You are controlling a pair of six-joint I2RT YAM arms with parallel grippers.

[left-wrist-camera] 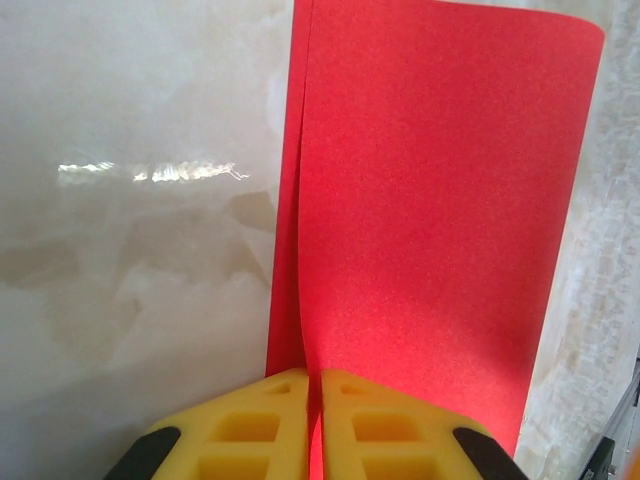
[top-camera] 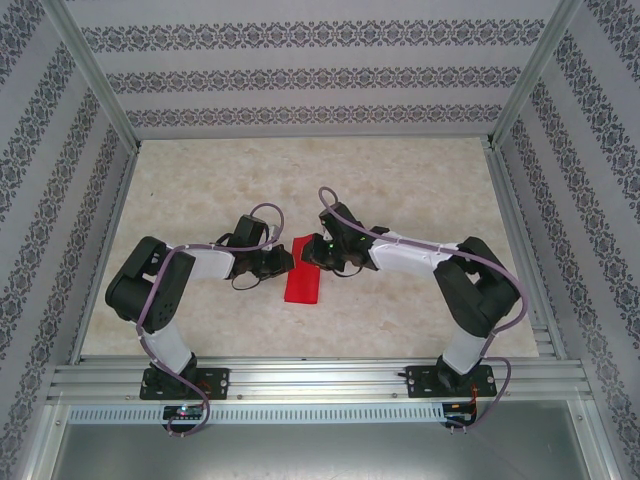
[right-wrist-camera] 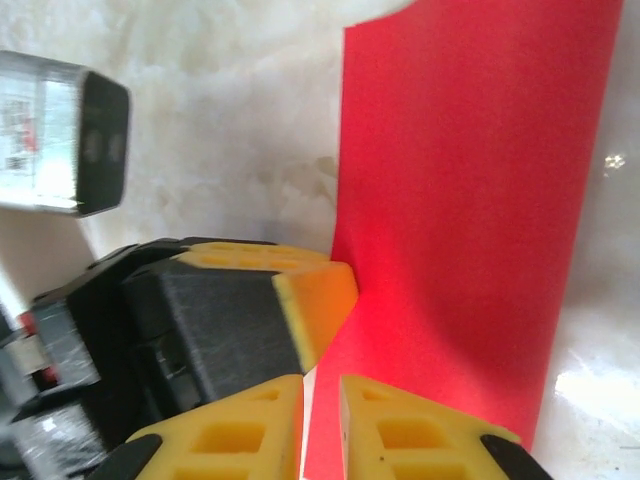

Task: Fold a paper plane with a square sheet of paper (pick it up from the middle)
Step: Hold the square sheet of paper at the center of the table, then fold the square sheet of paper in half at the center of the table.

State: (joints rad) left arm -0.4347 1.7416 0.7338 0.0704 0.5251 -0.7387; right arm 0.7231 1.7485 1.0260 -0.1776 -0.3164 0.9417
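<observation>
The red paper (top-camera: 303, 283) lay folded over in the middle of the table (top-camera: 400, 180). Its two layers stood a little apart along one side. The left gripper (left-wrist-camera: 312, 382) had its yellow fingers slightly open at one edge. The right gripper (right-wrist-camera: 320, 390) sat just beside it, fingers slightly open above the paper too. Patterned walls (top-camera: 300, 80) stood around the table.

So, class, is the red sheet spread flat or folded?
Folded: the red sheet shows two layered edges at the left wrist, a narrow strip from above.
</observation>
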